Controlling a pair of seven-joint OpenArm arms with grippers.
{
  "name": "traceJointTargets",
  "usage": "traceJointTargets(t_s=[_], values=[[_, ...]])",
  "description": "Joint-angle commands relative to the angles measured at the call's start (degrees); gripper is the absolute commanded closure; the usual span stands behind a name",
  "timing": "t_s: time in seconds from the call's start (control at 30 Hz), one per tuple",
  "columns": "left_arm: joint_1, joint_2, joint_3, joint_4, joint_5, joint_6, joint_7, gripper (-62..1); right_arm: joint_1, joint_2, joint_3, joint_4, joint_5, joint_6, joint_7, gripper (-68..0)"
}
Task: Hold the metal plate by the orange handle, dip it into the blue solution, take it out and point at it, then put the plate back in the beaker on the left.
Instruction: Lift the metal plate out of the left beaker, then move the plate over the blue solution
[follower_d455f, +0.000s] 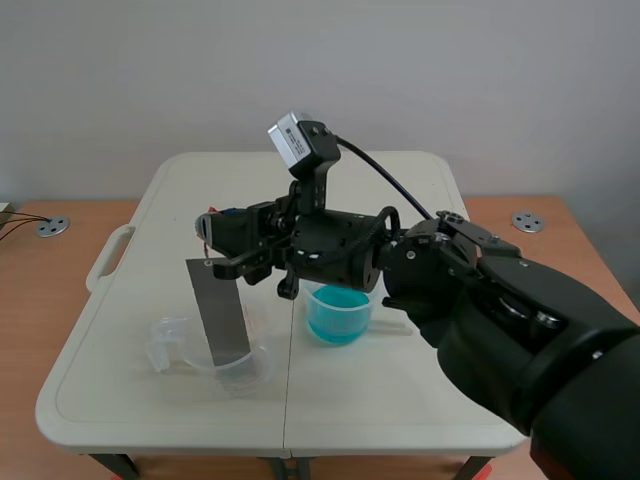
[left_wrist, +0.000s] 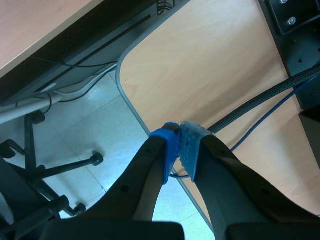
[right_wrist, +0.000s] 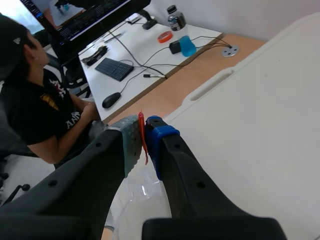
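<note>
**While the plate (follower_d455f: 222, 310) hangs in the clear beaker (follower_d455f: 240, 368), the stage is unclear**

Though off the scene view, the left gripper (left_wrist: 177, 145) has its jaws closed on nothing. Lower left of centre, the plate's foot is in the clear beaker. The blue beaker (follower_d455f: 338, 312) stands at centre. The right gripper (right_wrist: 145, 137) pinches the orange handle (right_wrist: 141, 120). This is probably either the first lift or the final return. No writing is legible.

White folding table (follower_d455f: 400, 400): clear beaker (follower_d455f: 180, 350) left, blue-solution beaker (follower_d455f: 338, 312) middle.

Metal plate (follower_d455f: 222, 310) in left beaker (follower_d455f: 175, 345) — solution beaker (follower_d455f: 338, 312) to its right.
</note>
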Motion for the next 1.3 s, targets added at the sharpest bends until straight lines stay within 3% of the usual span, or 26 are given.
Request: traceJointTargets(t_s=[0.0,0.13,0.2,0.47,0.83,1.27], values=[[0.6,0.3,-0.2,0.9,-0.2,-0.5,-0.4,-1.5,1.3,-0.2,-0.7,0.8,-0.5,0.2,0.1,-1.3],[0.6,0.3,-0.2,0.9,-0.2,-0.5,-0.4,-1.5,1.1,-0.2,-1.0,0.8,-0.9,0.5,-0.1,-1.3],[0.6,0.3,-0.2,0.9,-0.2,-0.5,-0.4,-1.5,1.2,-0.2,-1.0,0.9,-0.7,2.1,0.1,-1.3],[0.6,0.3,-0.2,0.9,-0.2,-0.5,-0.4,-1.5,0.3,-0.2,-1.0,0.9,-1.5,2.1,0.0,-1.3],[0.6,0.4,-0.2,0.9,-0.2,-0.5,-0.4,-1.5,-3.1,-0.2,-1.0,4.0,-13.8,2.1,5.6,-1.5],[-0.3,0.4,-0.1,0.9,-0.2,-0.6,-0.3,-1.5,-6.8,-0.2,-1.0,12.6,-24.2,2.1,7.8,-1.5]])
